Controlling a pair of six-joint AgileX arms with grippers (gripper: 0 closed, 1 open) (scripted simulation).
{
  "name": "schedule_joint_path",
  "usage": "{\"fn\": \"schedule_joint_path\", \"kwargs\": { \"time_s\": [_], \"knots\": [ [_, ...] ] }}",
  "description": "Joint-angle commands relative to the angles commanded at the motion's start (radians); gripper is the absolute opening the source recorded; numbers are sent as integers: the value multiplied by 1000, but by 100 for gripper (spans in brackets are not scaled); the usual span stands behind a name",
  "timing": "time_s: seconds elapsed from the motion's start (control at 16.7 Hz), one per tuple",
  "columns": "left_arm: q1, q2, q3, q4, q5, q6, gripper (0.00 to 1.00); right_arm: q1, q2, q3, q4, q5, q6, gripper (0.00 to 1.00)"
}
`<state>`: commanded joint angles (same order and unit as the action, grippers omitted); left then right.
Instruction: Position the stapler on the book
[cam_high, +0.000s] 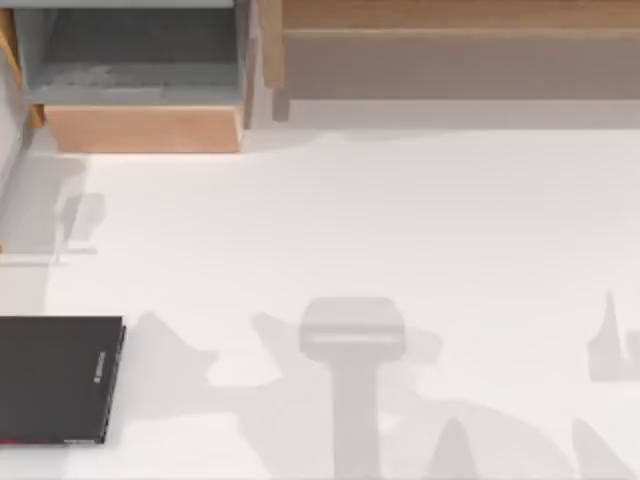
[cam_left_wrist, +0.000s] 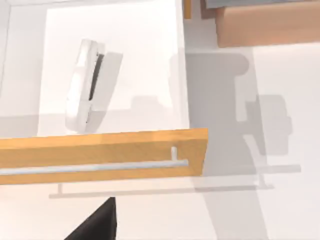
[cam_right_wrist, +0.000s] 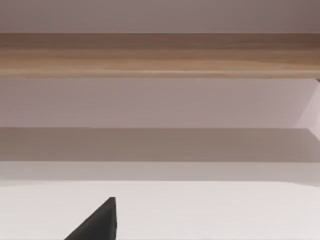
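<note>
Black book (cam_high: 58, 380) lies flat at near-left of white table (cam_high: 400, 220), red line at its near end, nothing on it. Left wrist view: white stapler (cam_left_wrist: 89, 86) lies inside an open drawer (cam_left_wrist: 100, 155) w/ wood front and pale bar handle. Claw state on L and R arms: can't tell

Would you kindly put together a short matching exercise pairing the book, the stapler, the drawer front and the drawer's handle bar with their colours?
Things:
1. book
2. stapler
3. drawer front
4. handle bar

Colours:
A. orange-tan wood
B. black
C. pale silver-grey
D. white

Pairs: 1-B, 2-D, 3-A, 4-C
</note>
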<state>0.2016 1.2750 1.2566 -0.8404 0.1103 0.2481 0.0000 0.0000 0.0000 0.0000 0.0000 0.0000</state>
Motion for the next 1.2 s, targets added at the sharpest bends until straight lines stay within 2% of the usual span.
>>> {"fn": "schedule_joint_path", "kwargs": {
  "time_s": [0.42, 0.72, 0.96, 1.2],
  "knots": [
    [93, 752, 765, -421, -7, 154, 100, 0, 0, 0, 0, 0, 0, 100],
    [137, 1191, 1241, -642, -29, 250, 100, 0, 0, 0, 0, 0, 0, 100],
    [143, 1415, 1516, -739, -42, 304, 100, 0, 0, 0, 0, 0, 0, 100],
    [135, 1501, 1641, -767, -48, 329, 100, 0, 0, 0, 0, 0, 0, 100]
  ]
}}
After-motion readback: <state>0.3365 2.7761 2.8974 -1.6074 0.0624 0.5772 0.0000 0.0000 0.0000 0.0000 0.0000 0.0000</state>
